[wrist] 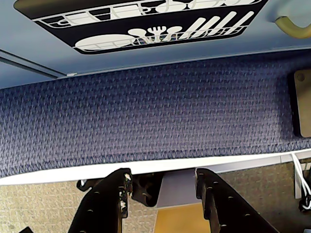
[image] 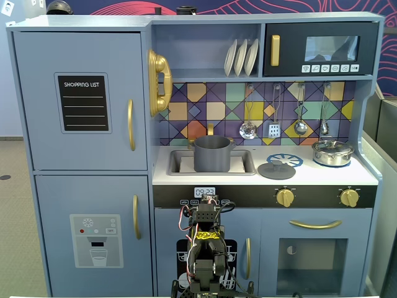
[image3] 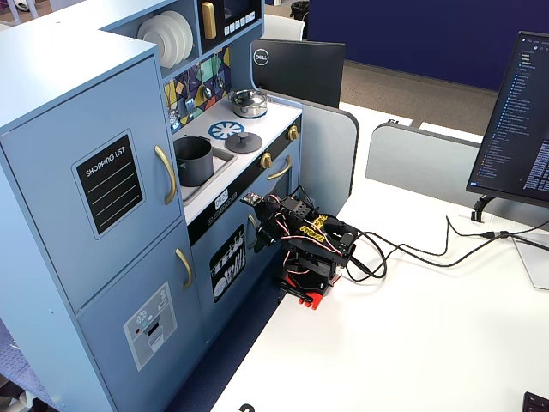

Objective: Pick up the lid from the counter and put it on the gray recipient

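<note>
The lid (image: 276,170) is a flat dark-gray disc with a small knob. It lies on the white counter, right of the sink and over the near edge of the burner circle; it also shows in the other fixed view, where the lid (image3: 243,140) lies beyond the pot. The gray recipient (image: 211,154) stands upright in the sink, uncovered, and the same gray recipient (image3: 193,160) is seen from the side. My arm (image: 205,245) is folded low in front of the cabinet, well below the counter. In the wrist view my gripper (wrist: 163,178) is open with nothing between its fingers.
A shiny silver pot (image: 332,152) with its own lid stands at the counter's right end. Utensils (image: 274,112) hang above the counter. The dishwasher door (wrist: 146,19) is close ahead of the gripper. Cables (image3: 412,253) cross the white table, and a monitor (image3: 519,120) stands to the right.
</note>
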